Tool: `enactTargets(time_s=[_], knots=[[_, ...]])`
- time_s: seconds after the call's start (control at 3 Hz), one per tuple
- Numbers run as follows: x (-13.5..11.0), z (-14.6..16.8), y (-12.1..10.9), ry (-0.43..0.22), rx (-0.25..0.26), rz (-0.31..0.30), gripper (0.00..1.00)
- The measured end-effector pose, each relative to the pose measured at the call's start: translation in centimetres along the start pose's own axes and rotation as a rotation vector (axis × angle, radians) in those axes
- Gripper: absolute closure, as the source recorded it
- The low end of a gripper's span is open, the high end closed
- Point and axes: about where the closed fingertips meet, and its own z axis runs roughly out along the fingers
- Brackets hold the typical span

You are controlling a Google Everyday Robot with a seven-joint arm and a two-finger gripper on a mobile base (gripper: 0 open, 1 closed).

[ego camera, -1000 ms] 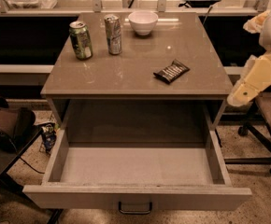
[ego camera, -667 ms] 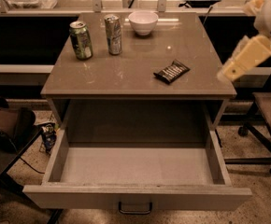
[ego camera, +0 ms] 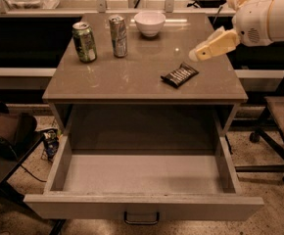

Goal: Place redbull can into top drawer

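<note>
The redbull can (ego camera: 118,35) is slim and silver-grey and stands upright at the back left of the cabinet top (ego camera: 132,80). The top drawer (ego camera: 142,180) is pulled fully open below it; nothing shows inside, and a dark handle (ego camera: 141,218) sits on its front panel. My gripper (ego camera: 197,54), cream-coloured, hovers over the right side of the cabinet top, above and just right of a dark snack packet, far from the can. It holds nothing that I can see.
A wider green can (ego camera: 84,42) stands left of the redbull can. A white bowl (ego camera: 150,22) sits at the back centre. A dark snack packet (ego camera: 179,75) lies right of centre. A chair (ego camera: 281,116) stands at the right, and a dark bag (ego camera: 7,131) at the left.
My arm has swung to the left, from beside the cabinet's right edge to over the right side of the top. The cans, bowl, packet and drawer have not moved.
</note>
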Motion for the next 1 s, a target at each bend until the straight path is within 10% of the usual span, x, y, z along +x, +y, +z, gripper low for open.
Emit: enactTargets(time_s=[0.33, 1.0], knots=[[-1.3, 3.1, 0.1, -0.158, 0.003, 0.005, 0.00], [-2.3, 5.0, 0.7, -0.215, -0.016, 0.001, 0.00]])
